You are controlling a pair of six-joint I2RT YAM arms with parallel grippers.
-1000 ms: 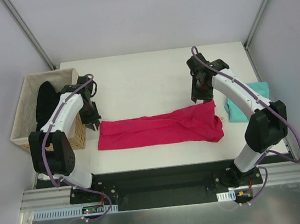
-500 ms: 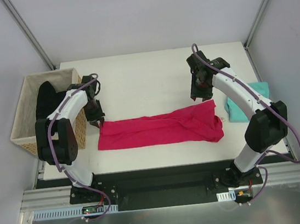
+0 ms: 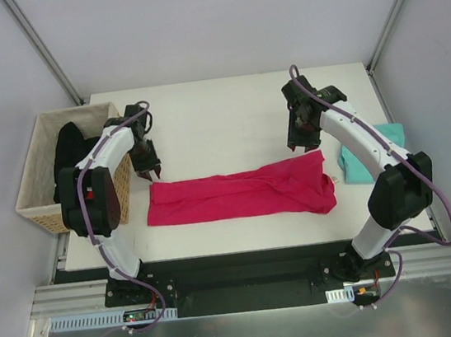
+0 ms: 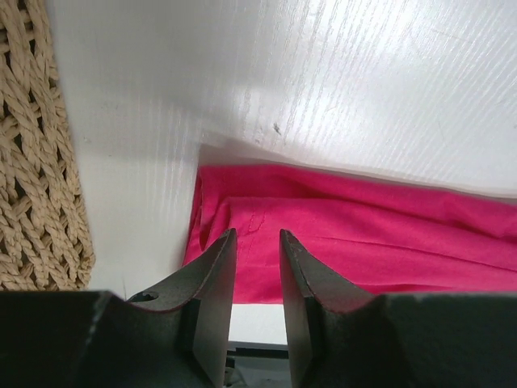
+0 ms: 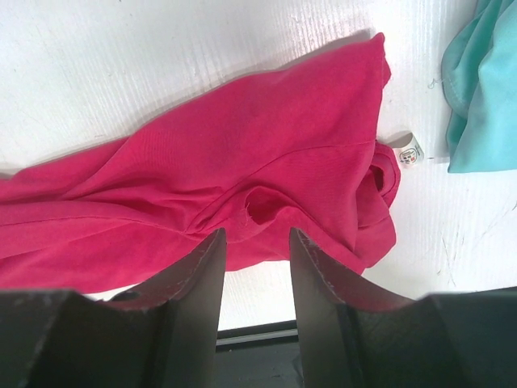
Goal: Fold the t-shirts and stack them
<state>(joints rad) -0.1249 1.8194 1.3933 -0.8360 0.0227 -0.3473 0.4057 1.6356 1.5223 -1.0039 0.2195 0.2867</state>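
Note:
The pink t-shirt (image 3: 241, 194) lies as a long folded strip across the front of the table (image 3: 218, 111). Its neck end with a small white label (image 5: 409, 150) points right. The teal t-shirt (image 3: 369, 154) lies folded at the right edge, apart from the pink one. My left gripper (image 3: 153, 174) hovers just above the strip's far left corner, jaws a little apart and empty (image 4: 257, 234) over the pink cloth (image 4: 388, 234). Hovering over the strip's far right corner, my right gripper (image 3: 299, 146) is open and empty (image 5: 257, 233) above the pink cloth (image 5: 242, 153); the teal cloth (image 5: 485, 81) lies to its right.
A wicker basket (image 3: 67, 168) stands on the table's left end with a black garment (image 3: 68, 152) in it. Its woven side (image 4: 36, 162) is close to my left gripper. Bare white table lies behind the pink strip.
My left arm has swung right, away from the basket, to the pink shirt's far left corner, and its jaws have parted slightly. The right arm has barely moved.

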